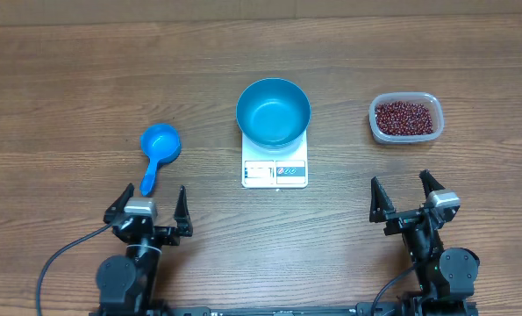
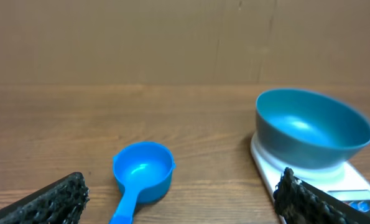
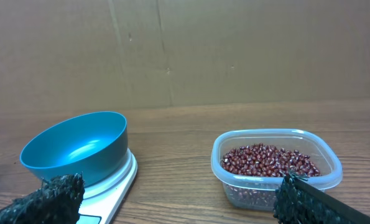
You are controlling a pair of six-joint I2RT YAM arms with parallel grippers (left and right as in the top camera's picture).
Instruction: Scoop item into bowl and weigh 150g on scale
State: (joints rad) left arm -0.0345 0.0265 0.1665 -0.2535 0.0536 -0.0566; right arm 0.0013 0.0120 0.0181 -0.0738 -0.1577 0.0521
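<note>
Evidently the work has not begun. The beans [image 1: 405,117] all sit in their tub [image 1: 404,96] at the right of the counter [image 1: 67,79], well apart from the bowl [image 1: 273,112], which is empty and clean inside. One piece of setup is in place: the bowl stands on the scale [image 1: 275,172], covering its far part and leaving the display strip showing at the near edge. The readout is too small to read. The scoop [image 1: 158,149] lies empty on the counter to the left, cup away from the robot and handle pointing back toward it, with nothing touching it. By my reckoning every active step is left: taking up the scoop, dipping it in the tub, tipping loads into the bowl, and trimming to the target weight.

The beans are tiny dark red-brown ovals in a loose, level heap that should pour and roll freely. Their tub is clear thin plastic, a rounded rectangle with a lipped rim. The bowl is deep, round and bright blue, smooth-walled with a soft sheen. The scale is a small white square with a hard flat top. The scoop is the same blue, a shallow round cup on a short straight handle. The counter is wood-grained and matt.

The left hand [image 1: 151,195] hangs near the scoop's handle and the right hand [image 1: 399,184] in front of the tub. Both are spread wide and hold nothing, and their black fingers [image 2: 54,199] look rough-textured.
</note>
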